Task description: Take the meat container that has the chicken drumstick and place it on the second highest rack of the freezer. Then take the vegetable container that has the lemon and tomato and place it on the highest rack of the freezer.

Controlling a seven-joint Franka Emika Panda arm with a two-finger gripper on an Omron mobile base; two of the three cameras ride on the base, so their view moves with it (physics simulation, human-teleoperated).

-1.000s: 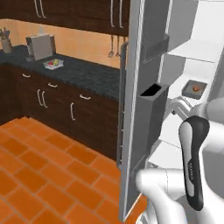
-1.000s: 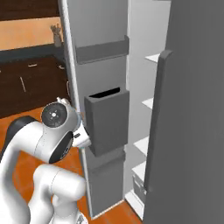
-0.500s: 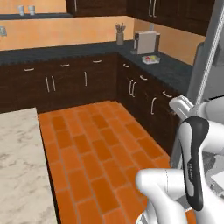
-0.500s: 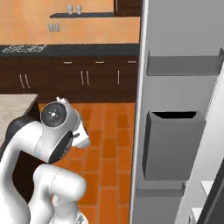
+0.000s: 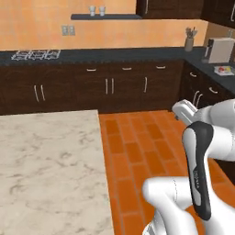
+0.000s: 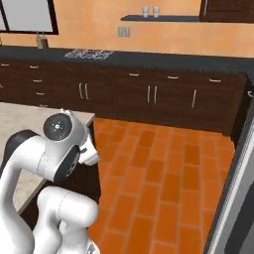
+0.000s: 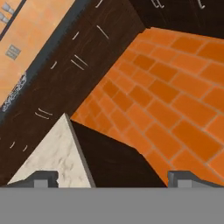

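My gripper [image 7: 114, 179] is open, its two dark fingertips [image 7: 42, 177] far apart with nothing between them. It points down at a corner of the marble island [image 7: 54, 153] and the orange tile floor [image 7: 175, 100]. The vegetable container [image 5: 223, 69] is a tiny light tray with yellow and red specks, the lemon and tomato, on the dark counter at the far right. It lies well away from the arm. A grey edge of the freezer [image 6: 233, 193] door runs along the lower right of the right base view. The meat container and the chicken drumstick are out of view.
The marble island [image 5: 46, 170] takes up the lower left, close to the arm. Dark cabinets [image 5: 110, 87] line the back wall, with a stove [image 5: 36, 54] on their counter. A boxy appliance [image 5: 220, 50] stands beside the light tray. Tile floor [image 6: 163, 168] lies between island and cabinets.
The whole picture has swung left with the base, from the open freezer interior to the kitchen's back wall and island. The gripper stays open.
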